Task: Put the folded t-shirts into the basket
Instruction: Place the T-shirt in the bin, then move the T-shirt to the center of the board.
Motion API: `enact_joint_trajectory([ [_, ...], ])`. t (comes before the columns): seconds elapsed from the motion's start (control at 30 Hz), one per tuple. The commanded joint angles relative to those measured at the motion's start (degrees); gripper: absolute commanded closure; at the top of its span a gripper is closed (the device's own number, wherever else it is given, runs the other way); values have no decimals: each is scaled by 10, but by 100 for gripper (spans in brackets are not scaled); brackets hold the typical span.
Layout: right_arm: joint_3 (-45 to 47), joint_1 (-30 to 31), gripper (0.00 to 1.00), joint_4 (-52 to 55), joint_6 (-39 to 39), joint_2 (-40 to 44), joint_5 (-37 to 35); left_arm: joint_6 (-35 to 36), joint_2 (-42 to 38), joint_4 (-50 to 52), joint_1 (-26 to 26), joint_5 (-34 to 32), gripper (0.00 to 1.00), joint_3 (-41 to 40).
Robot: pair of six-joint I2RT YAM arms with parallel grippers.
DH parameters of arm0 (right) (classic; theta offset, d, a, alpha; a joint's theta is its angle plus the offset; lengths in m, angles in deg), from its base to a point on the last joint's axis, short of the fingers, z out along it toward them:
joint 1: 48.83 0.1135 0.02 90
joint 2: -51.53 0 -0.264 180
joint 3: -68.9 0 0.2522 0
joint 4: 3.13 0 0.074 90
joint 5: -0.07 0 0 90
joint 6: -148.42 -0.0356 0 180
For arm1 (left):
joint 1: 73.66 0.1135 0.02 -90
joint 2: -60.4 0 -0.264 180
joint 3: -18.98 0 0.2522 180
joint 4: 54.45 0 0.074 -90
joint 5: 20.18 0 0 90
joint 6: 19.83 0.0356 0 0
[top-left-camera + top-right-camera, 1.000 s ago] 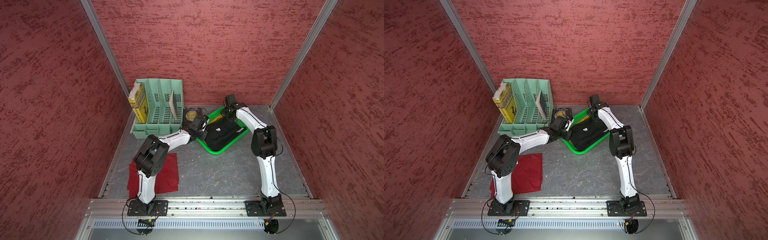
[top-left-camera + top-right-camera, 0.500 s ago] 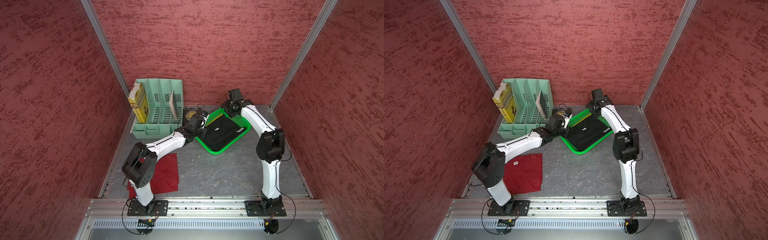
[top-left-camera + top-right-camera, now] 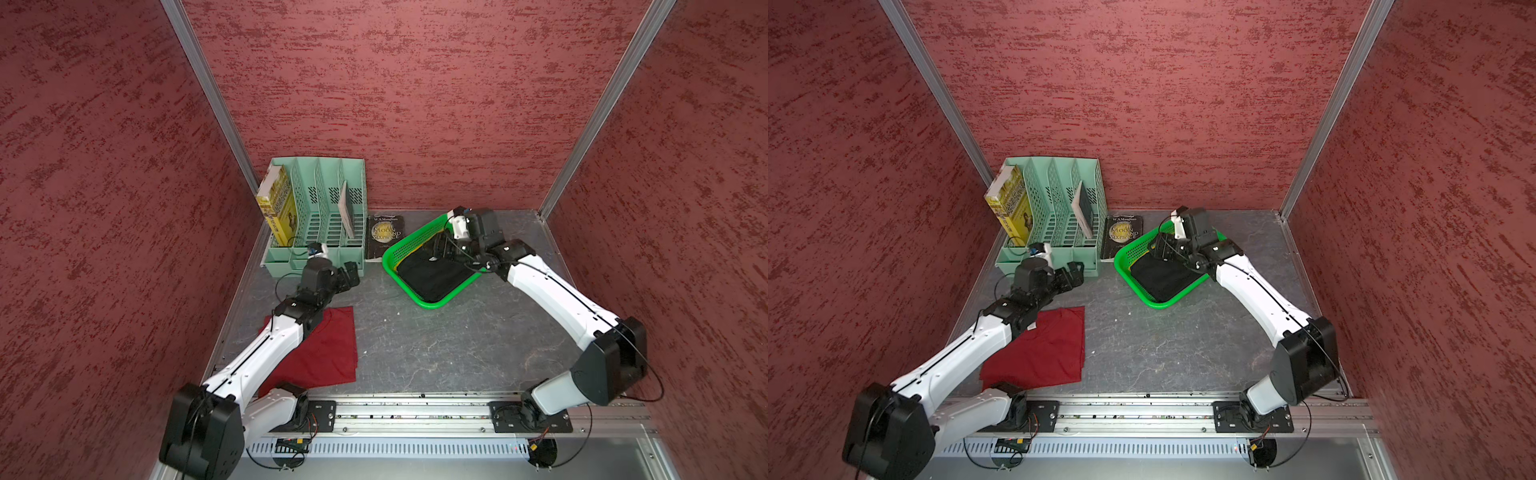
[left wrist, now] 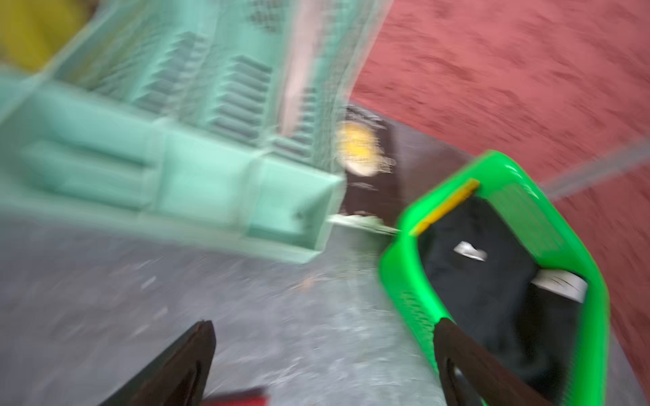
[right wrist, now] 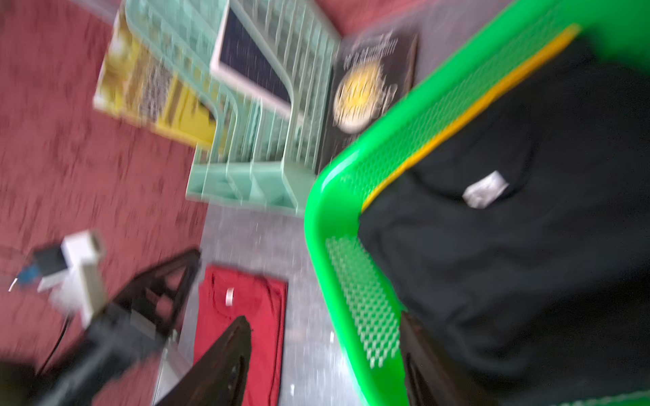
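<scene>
left gripper [image 4: 325, 325]: jaws spread wide, empty, over the table [image 3: 436, 353], left of centre in both top views
right gripper [image 3: 442, 245]: jaws parted, gripping nothing, above the basket's far end
basket [image 3: 432, 305]: centre-right; black shirt [image 3: 432, 274] inside, directly under right gripper, yellow shirt [image 5: 457, 116] edge beneath
red shirt [image 3: 332, 353]: lower left, just below left gripper

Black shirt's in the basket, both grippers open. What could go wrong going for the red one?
1. The dark red shirt lies partly under the left arm, and the left gripper sits beyond it by the file organizer; backing up low may drag and unfold it.
2. The right gripper hangs open over the basket well clear of the black shirt; it might snag cloth or shift the basket if it dips low.
</scene>
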Motion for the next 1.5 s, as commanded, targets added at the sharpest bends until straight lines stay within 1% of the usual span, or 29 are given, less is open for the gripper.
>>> enact_joint_trajectory([
  [0.0,76,54,32,-64,8,25,102,-61,-70,13,31,-28,0,-37],
  [0.1,144,126,32,-141,-45,38,89,-57,-109,62,47,-56,0,-37],
  [0.17,178,183,33,-203,-72,23,67,-68,-115,96,62,-48,0,-30],
  [0.2,185,214,33,-227,-81,4,59,-75,-115,104,70,-28,0,-28],
  [0.27,183,270,34,-252,-96,-31,30,-81,-106,106,97,65,0,-21],
  [0.3,179,293,34,-257,-100,-48,7,-89,-101,116,108,111,0,-14],
  [0.33,179,326,35,-261,-105,-72,-49,-98,-96,132,113,135,0,-6],
  [0.4,170,375,35,-261,-111,-105,-151,-99,-97,150,117,142,0,-1],
  [0.43,151,396,34,-252,-111,-130,-178,-100,-102,156,118,140,0,-1],
  [0.5,98,424,32,-203,-123,-186,-202,-102,-118,161,119,142,0,-7],
  [0.6,67,440,32,-198,-147,-241,-199,-110,-141,159,118,141,0,-27],
  [0.7,64,454,33,-209,-161,-264,-203,-106,-157,157,116,145,0,-42],
  [0.77,47,467,33,-178,-158,-281,-222,-101,-162,157,116,138,0,-43],
  [0.83,16,478,37,-125,-155,-307,-252,-96,-163,155,116,128,0,-42],
  [0.87,7,482,41,-107,-153,-319,-272,-93,-162,155,116,125,0,-42],
  [0.9,3,485,48,-96,-152,-328,-286,-92,-162,156,116,123,0,-42],
  [0.93,1,486,57,-89,-156,-336,-296,-91,-164,159,116,119,0,-43],
  [0.97,1,486,65,-79,-162,-341,-303,-89,-168,163,115,112,0,-46],
  [1.03,11,486,74,-62,-179,-343,-320,-87,-182,168,114,85,0,-57],
  [1.1,36,486,86,-62,-195,-333,-324,-87,-201,166,113,71,0,-70],
  [1.17,76,486,95,-66,-208,-307,-321,-86,-211,161,113,68,0,-76],
  [1.23,117,484,96,-61,-218,-273,-315,-82,-207,159,111,69,0,-75],
  [1.3,154,481,96,-25,-217,-226,-311,-79,-195,156,107,81,0,-72],
  [1.37,197,475,99,19,-215,-180,-306,-76,-184,154,96,102,0,-70],
  [1.43,248,456,100,58,-218,-125,-278,-73,-184,144,59,102,0,-78],
  [1.47,271,444,100,80,-221,-96,-264,-70,-183,141,29,95,0,-81],
])
